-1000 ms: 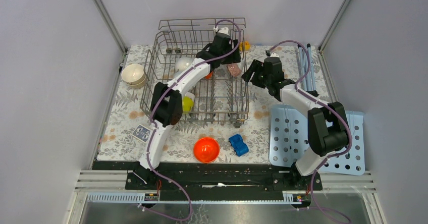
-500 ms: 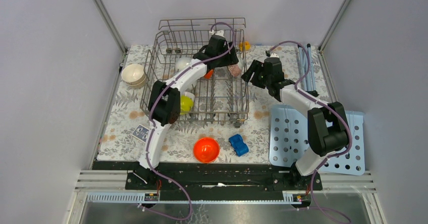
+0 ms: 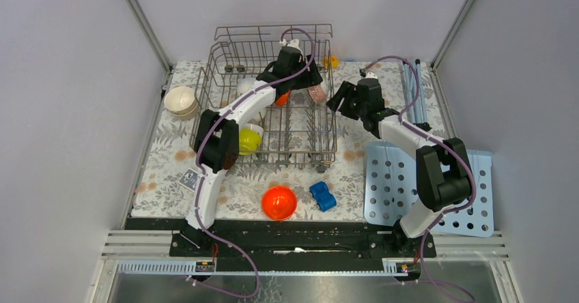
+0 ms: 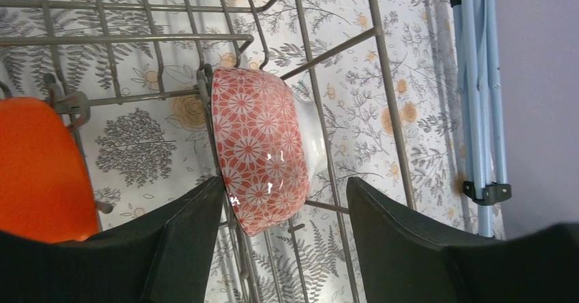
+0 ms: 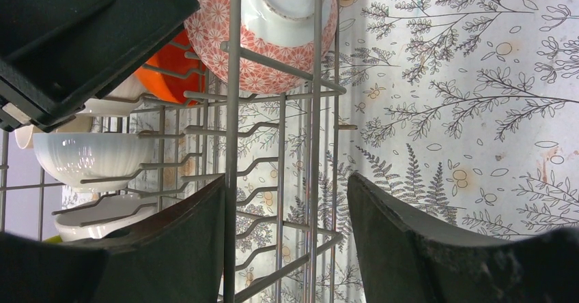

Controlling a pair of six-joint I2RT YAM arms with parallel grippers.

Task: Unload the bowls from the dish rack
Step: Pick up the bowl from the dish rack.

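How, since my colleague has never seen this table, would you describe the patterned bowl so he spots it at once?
Find the grey wire dish rack in the middle of the table and follow its right wall toward the back. The patterned bowl stands on edge there, beside a plain orange bowl. It alone is covered in red-and-white flowers.

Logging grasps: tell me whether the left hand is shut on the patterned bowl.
No, the left hand is open, its fingers flanking the patterned bowl with a visible gap.
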